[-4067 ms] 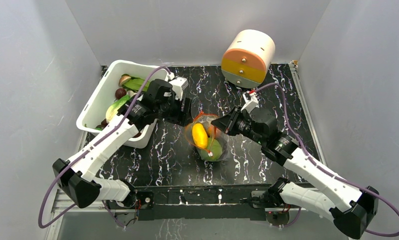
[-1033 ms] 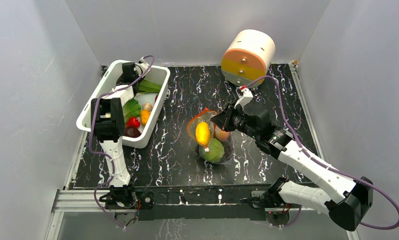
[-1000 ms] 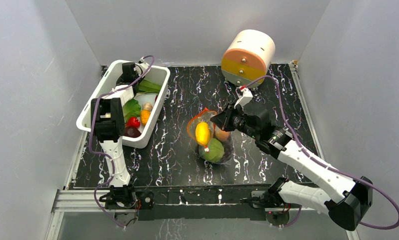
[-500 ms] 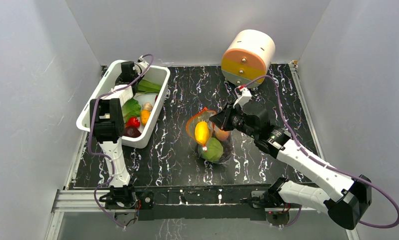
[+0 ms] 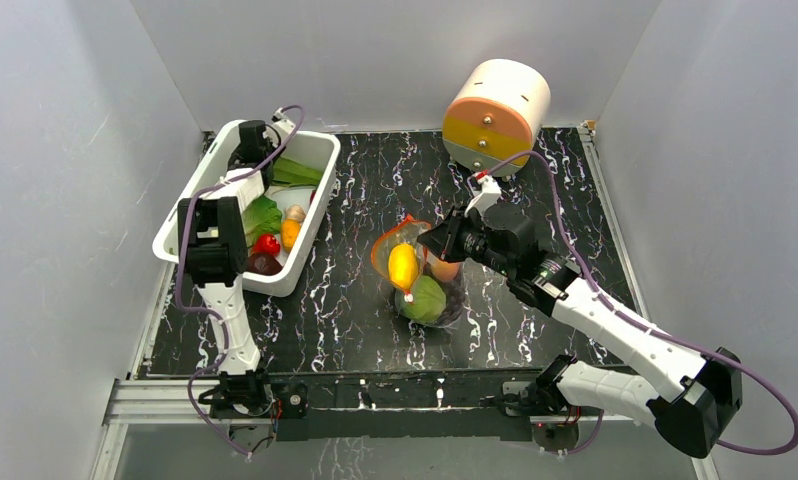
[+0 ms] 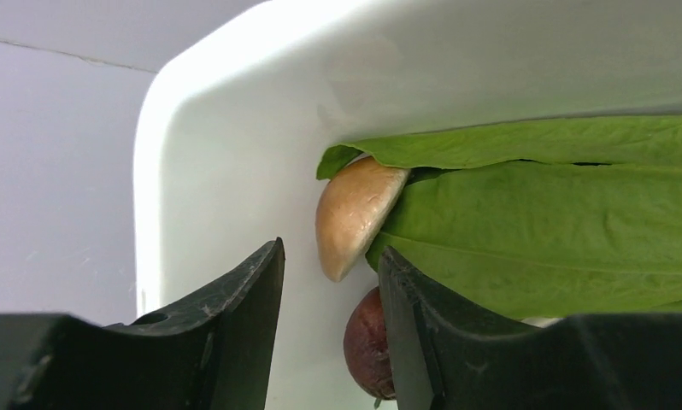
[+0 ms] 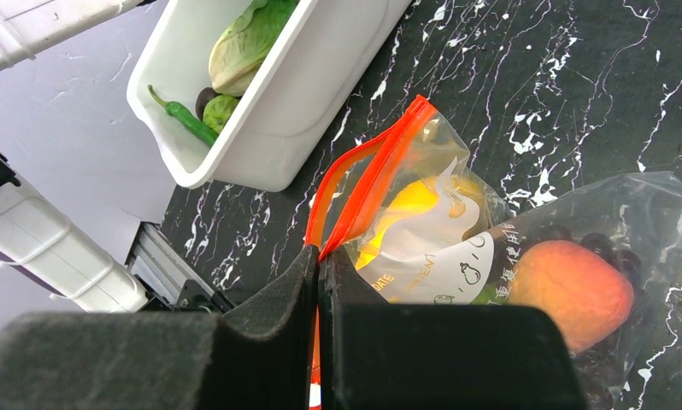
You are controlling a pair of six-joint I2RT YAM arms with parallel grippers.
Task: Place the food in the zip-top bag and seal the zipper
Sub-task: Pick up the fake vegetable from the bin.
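Observation:
The clear zip-top bag (image 5: 422,280) stands at the table's middle with its mouth open. It holds a yellow oval fruit (image 5: 402,266), a green cabbage (image 5: 426,299) and an orange-peach piece (image 7: 568,286). My right gripper (image 7: 319,256) is shut on the orange-red zipper (image 7: 367,171) at the end of the mouth, and it shows in the top view (image 5: 430,243). My left gripper (image 6: 331,256) is open inside the far corner of the white bin (image 5: 175,225). A tan mushroom-like piece (image 6: 355,213) and a dark round fruit (image 6: 365,354) lie just ahead of its jaws, beside a green leaf (image 6: 560,222).
The bin holds more toy food: lettuce (image 5: 265,215), a red piece (image 5: 266,243), an orange piece (image 5: 290,233) and a green chilli (image 7: 182,120). A round orange and cream drawer box (image 5: 495,112) stands at the back right. Grey walls close in the table.
My left arm left the bag's mouth and swung into the bin's far corner, then crept slightly farther in. My right gripper keeps its pinch on the zipper; the bag stayed in about the same place.

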